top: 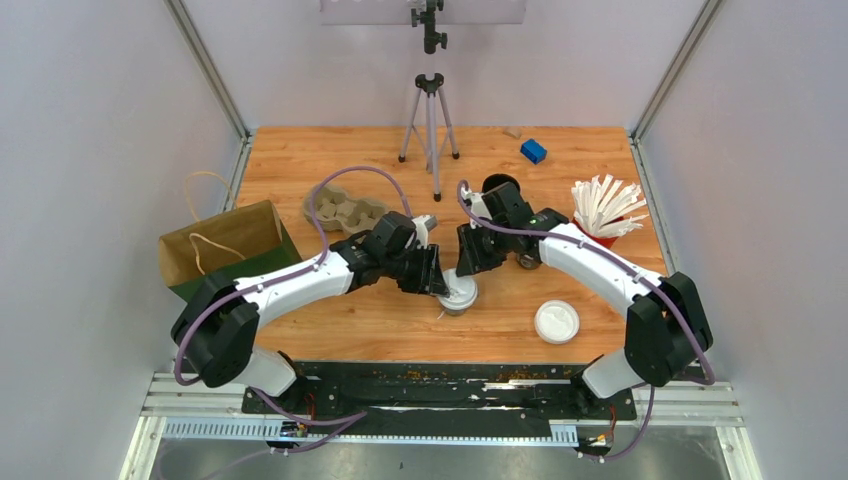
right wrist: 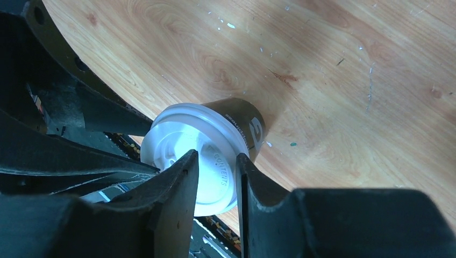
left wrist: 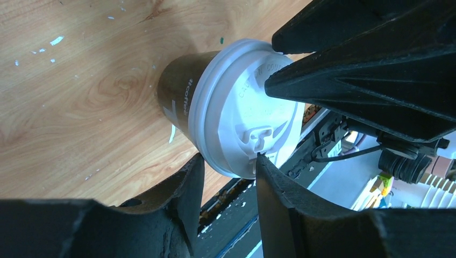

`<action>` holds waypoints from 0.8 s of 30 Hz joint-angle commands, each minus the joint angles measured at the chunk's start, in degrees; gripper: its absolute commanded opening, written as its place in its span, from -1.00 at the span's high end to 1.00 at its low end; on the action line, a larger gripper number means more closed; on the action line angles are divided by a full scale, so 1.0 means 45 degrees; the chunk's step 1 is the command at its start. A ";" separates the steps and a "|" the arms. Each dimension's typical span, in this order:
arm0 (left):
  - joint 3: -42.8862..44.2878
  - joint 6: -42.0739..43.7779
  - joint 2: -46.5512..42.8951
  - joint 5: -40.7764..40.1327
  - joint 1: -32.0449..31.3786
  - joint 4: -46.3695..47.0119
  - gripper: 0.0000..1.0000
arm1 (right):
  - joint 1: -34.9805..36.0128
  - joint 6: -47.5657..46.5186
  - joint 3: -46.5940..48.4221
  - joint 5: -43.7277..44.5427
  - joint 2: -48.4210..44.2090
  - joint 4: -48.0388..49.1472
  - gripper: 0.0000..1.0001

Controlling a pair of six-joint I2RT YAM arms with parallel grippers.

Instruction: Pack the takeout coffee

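Note:
One takeout coffee cup [top: 460,298], dark brown with a white lid, stands upright on the wooden table near its front middle. It also shows in the left wrist view [left wrist: 177,97] and in the right wrist view [right wrist: 244,121]. My left gripper [top: 442,283] [left wrist: 228,158] comes from the cup's left and pinches the lid's rim, one fingertip under the rim and one on the lid top. My right gripper [top: 468,268] [right wrist: 215,156] is above the lid with its fingers a narrow gap apart, tips at the lid top, holding nothing. The second lidded cup is partly in view beneath my right arm.
A loose flat white lid [top: 557,322] lies front right. A black stack of lidless cups [top: 500,185] stands behind the right arm. A pulp cup carrier [top: 345,210] and a brown paper bag [top: 225,245] are at the left. White stirrers in a red cup [top: 605,215], a blue block [top: 533,151] and a tripod [top: 430,130] stand further back.

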 commanded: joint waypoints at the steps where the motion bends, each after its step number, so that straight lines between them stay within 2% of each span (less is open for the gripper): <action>1: 0.0019 -0.0352 -0.0618 -0.0387 -0.0129 0.0275 0.04 | 0.0057 -0.0427 0.0619 -0.0059 0.0135 0.0032 0.34; 4: 0.0044 -0.0366 -0.0789 -0.0505 -0.0129 0.0232 0.02 | 0.0052 -0.0237 0.0883 0.0090 0.0006 -0.0238 0.27; 8: 0.0054 -0.0368 -0.1106 -0.0744 -0.0130 0.0175 0.01 | 0.0048 0.0254 0.1315 0.0578 -0.0332 -0.0760 0.07; 11: 0.0116 -0.0339 -0.1173 -0.0768 -0.0129 0.0053 0.00 | 0.0056 0.0703 0.1474 0.0858 -0.0582 -0.1117 0.03; 18: 0.0567 0.0397 -0.1184 -0.1230 -0.0129 -0.0755 -0.05 | 0.0056 0.2502 0.0844 0.1636 -0.1374 -0.1973 0.06; 24: 0.1262 0.1195 -0.1095 -0.1806 -0.0039 -0.1464 -0.06 | 0.0148 0.4774 -0.0853 0.1487 -0.2664 -0.0790 0.19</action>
